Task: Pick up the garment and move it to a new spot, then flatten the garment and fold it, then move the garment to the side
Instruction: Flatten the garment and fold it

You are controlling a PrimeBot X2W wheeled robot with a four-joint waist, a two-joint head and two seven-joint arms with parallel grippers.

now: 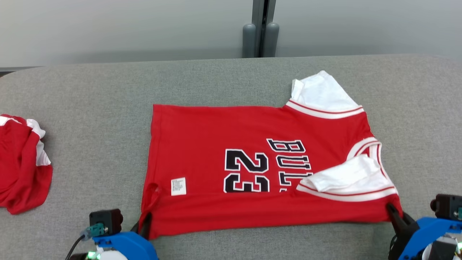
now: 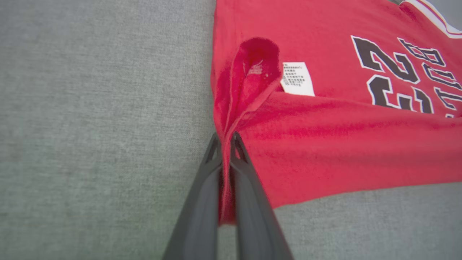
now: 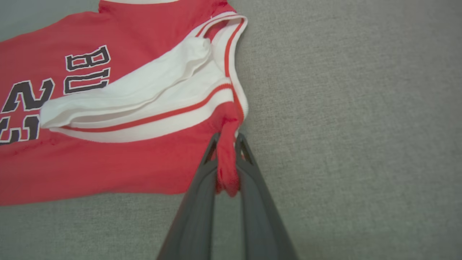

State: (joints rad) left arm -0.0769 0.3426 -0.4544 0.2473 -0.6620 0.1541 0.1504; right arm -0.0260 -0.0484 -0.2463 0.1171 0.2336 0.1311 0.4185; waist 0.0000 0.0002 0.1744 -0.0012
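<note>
A red basketball jersey (image 1: 231, 137) with white sleeves, a black "23" and a white care label lies spread sideways on the grey table (image 1: 90, 90). Its near long edge is folded over toward the middle. My left gripper (image 1: 146, 220) is shut on the jersey's near left hem corner, where a red fold (image 2: 225, 144) bunches between the fingers. My right gripper (image 1: 391, 209) is shut on the near right shoulder corner, and a twist of red cloth (image 3: 226, 162) sits between its fingers. One white sleeve (image 1: 343, 177) lies folded over the chest.
A second red and white garment (image 1: 21, 162) lies crumpled at the table's left edge. A grey wall with a dark post (image 1: 260, 29) stands behind the table. Bare grey tabletop lies in front of the jersey and to its right.
</note>
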